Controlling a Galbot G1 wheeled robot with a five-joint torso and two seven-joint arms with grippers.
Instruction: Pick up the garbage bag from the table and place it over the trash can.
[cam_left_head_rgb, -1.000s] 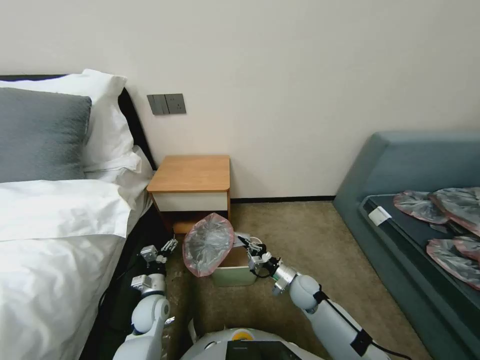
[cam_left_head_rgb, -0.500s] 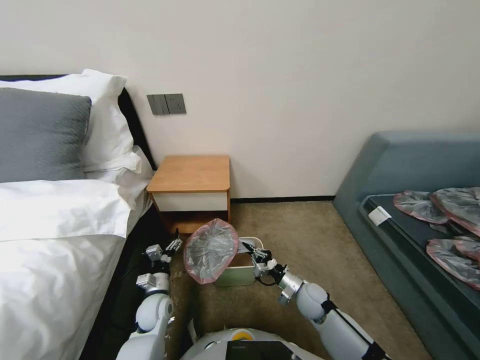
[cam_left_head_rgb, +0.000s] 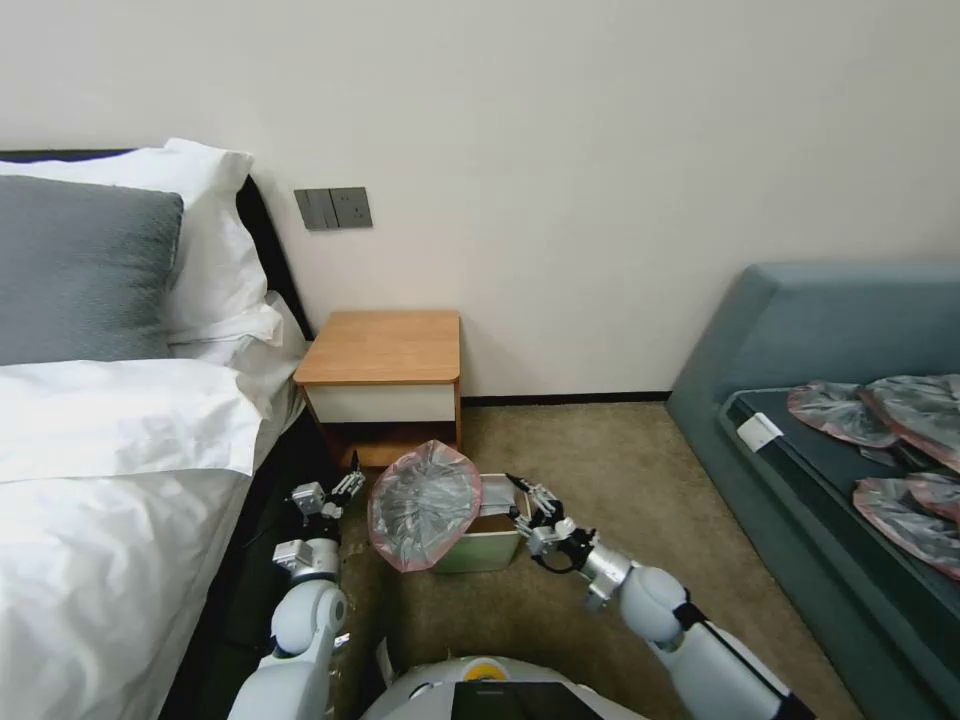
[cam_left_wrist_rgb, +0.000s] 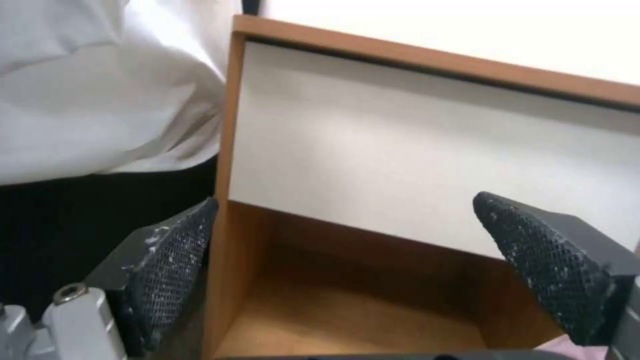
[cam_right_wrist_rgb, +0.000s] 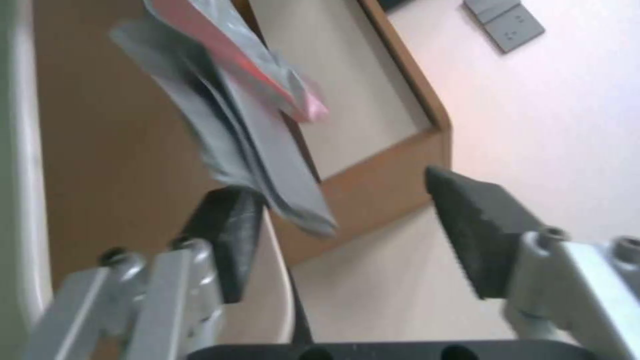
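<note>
Since a second ago the right gripper (cam_left_head_rgb: 528, 505) has drawn back from over the trash can (cam_left_head_rgb: 483, 548) toward the can's right side, and the garbage bag (cam_left_head_rgb: 424, 503) has slumped a little lower and further over the can's left rim. That gripper's fingers stand wide apart with nothing between them; in the right wrist view a loose grey-and-pink fold of the bag (cam_right_wrist_rgb: 247, 125) hangs just beside one pad (cam_right_wrist_rgb: 230, 235), though whether it touches is hard to tell.

In the head view the bag stands tilted, its pink-rimmed mouth open and facing the robot, draped on the left side of the can and hiding most of it — just the can's pale front wall and right part of the opening show. The can sits on the carpet in front of the table (cam_left_head_rgb: 385, 348), whose top is bare.

Left of the bag, the left gripper (cam_left_head_rgb: 338, 492) hovers low — apart from the plastic, fingers spread and holding nothing. In its wrist view both pads (cam_left_wrist_rgb: 173, 250) frame the table's white drawer front (cam_left_wrist_rgb: 427, 165) and lower shelf.
</note>
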